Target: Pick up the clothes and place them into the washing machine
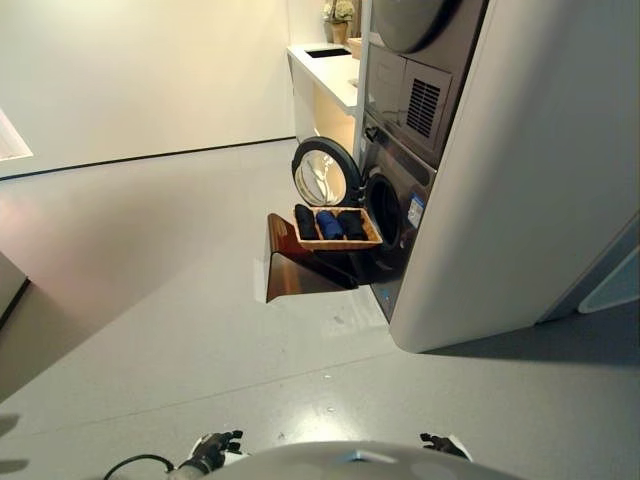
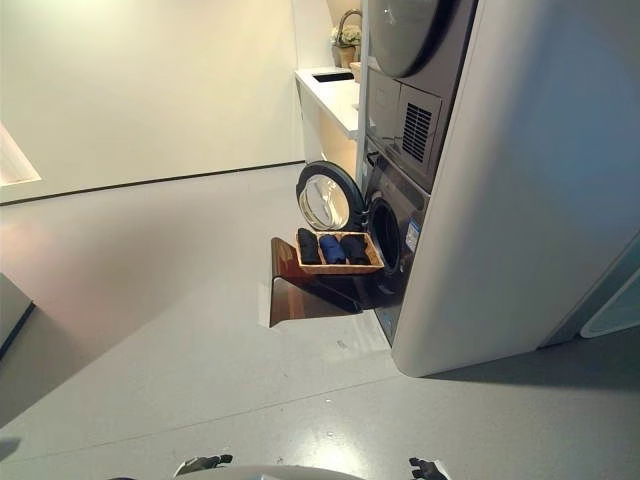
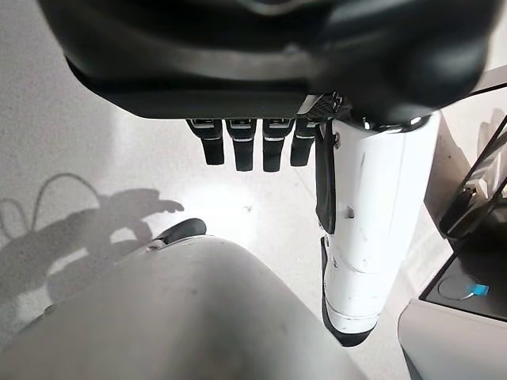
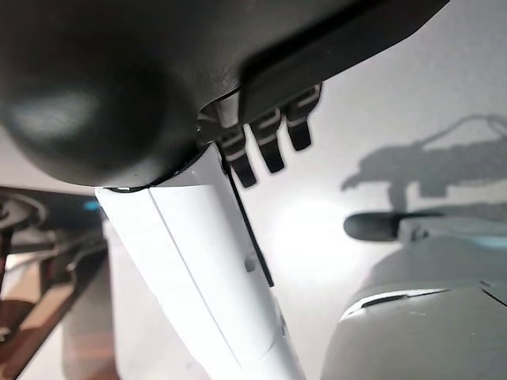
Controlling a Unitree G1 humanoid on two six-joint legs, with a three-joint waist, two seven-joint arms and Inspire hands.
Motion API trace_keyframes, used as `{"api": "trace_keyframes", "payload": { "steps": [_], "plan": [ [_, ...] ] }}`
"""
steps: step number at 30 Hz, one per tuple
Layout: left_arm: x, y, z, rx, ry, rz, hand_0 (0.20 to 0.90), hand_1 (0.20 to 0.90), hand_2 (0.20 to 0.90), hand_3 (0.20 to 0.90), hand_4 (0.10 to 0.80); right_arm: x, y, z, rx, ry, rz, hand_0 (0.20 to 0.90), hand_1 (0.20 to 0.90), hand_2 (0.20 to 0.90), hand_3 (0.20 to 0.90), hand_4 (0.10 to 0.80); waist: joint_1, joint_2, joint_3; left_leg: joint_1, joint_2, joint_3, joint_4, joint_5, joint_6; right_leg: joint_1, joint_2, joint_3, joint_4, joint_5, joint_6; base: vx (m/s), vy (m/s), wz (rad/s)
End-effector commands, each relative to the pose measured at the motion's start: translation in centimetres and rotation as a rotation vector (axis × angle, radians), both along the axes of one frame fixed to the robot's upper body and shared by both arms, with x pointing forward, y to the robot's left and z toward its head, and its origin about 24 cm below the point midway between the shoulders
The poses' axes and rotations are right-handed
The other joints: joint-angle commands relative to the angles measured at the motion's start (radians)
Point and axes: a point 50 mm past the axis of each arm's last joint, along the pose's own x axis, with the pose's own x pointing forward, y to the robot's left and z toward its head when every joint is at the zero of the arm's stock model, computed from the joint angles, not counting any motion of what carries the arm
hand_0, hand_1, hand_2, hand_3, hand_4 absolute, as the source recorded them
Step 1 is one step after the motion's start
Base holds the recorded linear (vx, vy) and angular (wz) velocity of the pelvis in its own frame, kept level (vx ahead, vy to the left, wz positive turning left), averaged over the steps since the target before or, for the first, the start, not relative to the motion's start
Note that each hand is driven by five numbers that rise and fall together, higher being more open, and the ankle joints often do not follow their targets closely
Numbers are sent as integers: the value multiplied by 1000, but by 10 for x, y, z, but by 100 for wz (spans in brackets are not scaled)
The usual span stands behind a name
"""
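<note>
A wicker basket (image 1: 337, 241) rests on a brown stand (image 1: 290, 268) in front of the washing machine (image 1: 398, 205). It holds three rolled clothes, two dark (image 1: 306, 222) and one blue (image 1: 329, 224). The machine's round door (image 1: 324, 172) stands open. My left hand (image 1: 213, 450) and right hand (image 1: 442, 444) hang low at the bottom of the eye views, far from the basket. In the wrist views the left hand (image 3: 253, 142) and right hand (image 4: 265, 142) have straight fingers and hold nothing.
A dryer (image 1: 415, 60) is stacked above the washing machine inside a white cabinet (image 1: 520, 190). A white counter (image 1: 325, 70) with a sink and a flower pot (image 1: 340, 20) lies beyond. Grey floor (image 1: 150, 280) spreads out to the left.
</note>
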Motion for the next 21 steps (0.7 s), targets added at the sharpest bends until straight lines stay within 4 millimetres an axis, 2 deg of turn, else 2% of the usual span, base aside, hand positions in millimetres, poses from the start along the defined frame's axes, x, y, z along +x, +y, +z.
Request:
{"api": "trace_keyframes", "payload": {
  "steps": [1, 17, 21],
  "plan": [
    [25, -8, 2, -18, -66, 15, 900, 900, 900, 900, 800, 10, 11, -2, 18, 5, 72, 900, 900, 900, 900, 800, 8, -50, 18, 29, -53, 6, -3, -92, -23, -26, 36, 8, -7, 11, -17, 0, 0, 0],
    [23, -5, 1, -16, -62, 94, 900, 900, 900, 900, 800, 15, 10, -1, 23, -18, 43, 900, 900, 900, 900, 800, 13, -60, 37, 23, -64, 5, -2, -96, -8, -36, 27, 11, 13, 9, -14, 4, 3, 0],
    [29, -4, 3, -14, -75, 93, 900, 900, 900, 900, 800, 20, 7, 0, 17, -24, 48, 900, 900, 900, 900, 800, 17, -69, 53, -13, -73, 13, 46, -118, 9, -67, 8, 15, 65, -5, -9, 18, 46, 0]
  ]
}}
